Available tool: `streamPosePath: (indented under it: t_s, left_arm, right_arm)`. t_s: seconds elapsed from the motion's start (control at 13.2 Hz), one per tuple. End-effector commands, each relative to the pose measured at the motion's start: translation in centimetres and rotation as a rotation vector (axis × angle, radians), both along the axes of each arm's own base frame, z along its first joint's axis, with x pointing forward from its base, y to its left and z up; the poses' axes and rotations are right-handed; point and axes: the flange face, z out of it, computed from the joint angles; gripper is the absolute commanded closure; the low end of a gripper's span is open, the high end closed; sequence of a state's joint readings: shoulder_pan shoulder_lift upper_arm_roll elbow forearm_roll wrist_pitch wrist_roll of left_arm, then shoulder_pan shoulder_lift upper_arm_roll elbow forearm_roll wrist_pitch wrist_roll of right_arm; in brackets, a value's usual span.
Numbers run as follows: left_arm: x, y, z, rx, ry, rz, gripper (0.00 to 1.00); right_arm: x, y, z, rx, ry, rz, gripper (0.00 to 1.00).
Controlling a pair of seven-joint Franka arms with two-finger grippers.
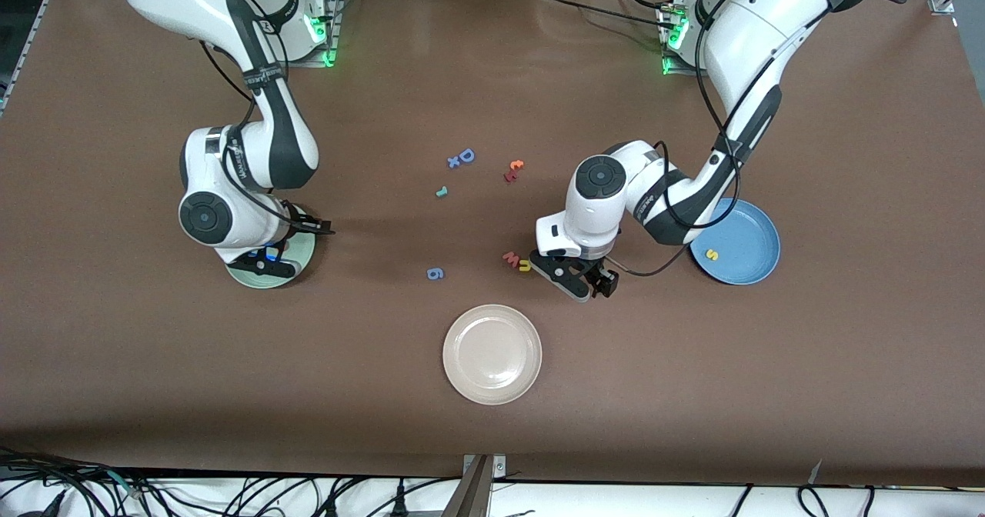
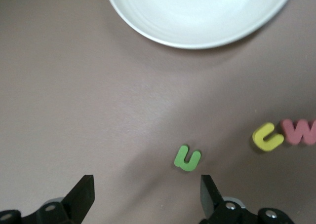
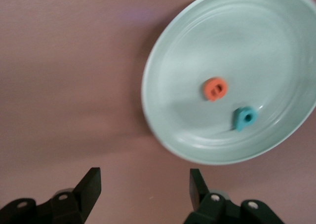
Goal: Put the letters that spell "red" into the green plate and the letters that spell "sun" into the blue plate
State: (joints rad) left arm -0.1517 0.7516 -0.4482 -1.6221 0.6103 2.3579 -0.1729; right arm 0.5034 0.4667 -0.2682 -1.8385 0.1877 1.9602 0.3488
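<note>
So the sorting is partway done. The green plate (image 3: 168,71) at the right arm's end of the surface (image 1: 692,394) already holds two of its letters, the orange "e" (image 3: 215,88) and the teal "d" (image 3: 244,118), lying near each other inside the rim. The right tool (image 3: 143,184) hangs by the plate's edge with its jaws apart and nothing between them, which fits an arm with one letter left to carry. The teal "r" (image 1: 441,191) lies alone on the bare surface toward the middle, farther from the front camera than the blue "6" (image 1: 435,273), so "red" lacks one letter.

The blue plate (image 1: 758,228) at the left arm's end holds only the yellow "s" (image 1: 712,255). The left tool (image 2: 148,192) hovers low over the surface with its jaws spread wide and empty, and the green arch (image 2: 187,158) sits just ahead of the gap between them (probably the next pick, since the jaws already roughly line up with it). The yellow arch (image 2: 267,136) lies a little apart, touching the pink "w" (image 2: 300,130), a closeness that could make a clean grab of it awkward.

The white plate (image 2: 197,17), nearer the front camera than these letters, is empty and is not a target. The blue "D" (image 1: 465,155) and a small orange-red cluster (image 1: 513,171) are also not needed.
</note>
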Motion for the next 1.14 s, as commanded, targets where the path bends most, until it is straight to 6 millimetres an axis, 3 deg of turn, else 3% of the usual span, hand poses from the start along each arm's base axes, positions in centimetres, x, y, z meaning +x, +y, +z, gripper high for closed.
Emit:
streamPosePath:
  t_s: [0.0,0.23,0.45,0.61,0.76,0.91,1.06]
  left_arm:
    - [0.1,-0.6,-0.9,0.022,0.006,-0.122,0.06]
    - [-0.5,-0.9,-2.5,0.041,0.033,-0.209,0.07]
    - [-0.9,-1.1,-3.8,-0.008,0.092,-0.156,0.1]
    - [-1.1,-1.2,-4.8,0.001,0.102,-0.158,0.11]
    - [-1.3,-1.5,-5.6,0.0,0.102,-0.166,0.21]
    - [-0.8,-0.8,-6.2,-0.008,0.085,-0.156,0.24]
    - [-0.6,-0.8,-6.2,-0.013,0.072,-0.16,0.24]
  right_arm:
    - [-1.8,4.0,0.1,-0.01,0.021,-0.104,0.24]
    - [-4.0,10.2,0.1,-0.04,0.009,-0.236,0.31]
    - [-6.8,16.4,-0.7,-0.07,-0.041,-0.348,0.33]
    - [-8.5,19.3,-2.0,-0.089,-0.076,-0.422,0.33]
    - [-10.8,22.8,-3.9,-0.092,-0.121,-0.487,0.33]
    - [-11.8,24.0,-5.5,-0.087,-0.152,-0.538,0.33]
    - [-12.6,23.8,-6.6,-0.082,-0.166,-0.537,0.34]
